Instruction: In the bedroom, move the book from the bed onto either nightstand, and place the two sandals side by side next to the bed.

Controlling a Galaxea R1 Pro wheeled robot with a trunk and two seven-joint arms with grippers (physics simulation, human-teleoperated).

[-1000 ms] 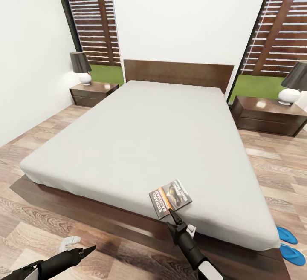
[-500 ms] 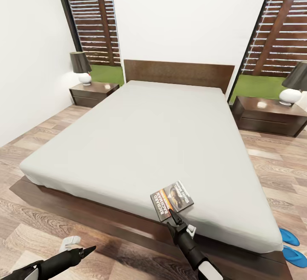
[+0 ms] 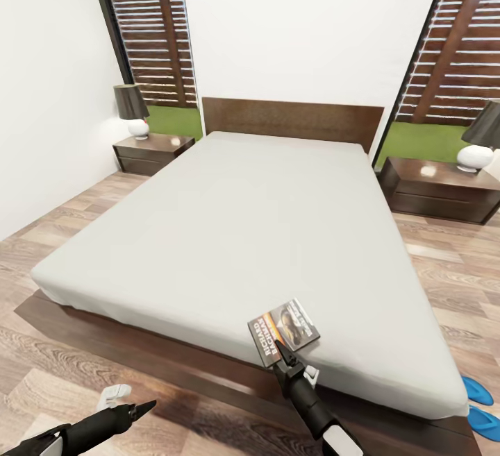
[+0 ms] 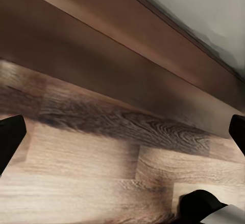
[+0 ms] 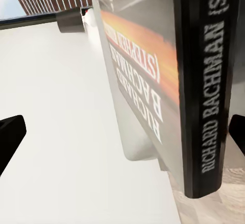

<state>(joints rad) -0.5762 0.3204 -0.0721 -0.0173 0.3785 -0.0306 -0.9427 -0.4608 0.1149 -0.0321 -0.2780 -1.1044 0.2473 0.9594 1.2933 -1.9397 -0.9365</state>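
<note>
book (image 3: 284, 330) at bed's foot edge, right hand (image 3: 283, 353) touching, sandals (image 3: 479, 404) beside

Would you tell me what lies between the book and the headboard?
Only bare off-white mattress in the head view; nothing rests between the book and the headboard.

Off-white bed (image 3: 229, 220), orange-banded dark book (image 3: 284, 330), bright blue sandals (image 3: 480, 407)

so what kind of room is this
A bedroom, by the look of it: a large low bed with a dark headboard, and a nightstand with a lamp on either side.
</note>
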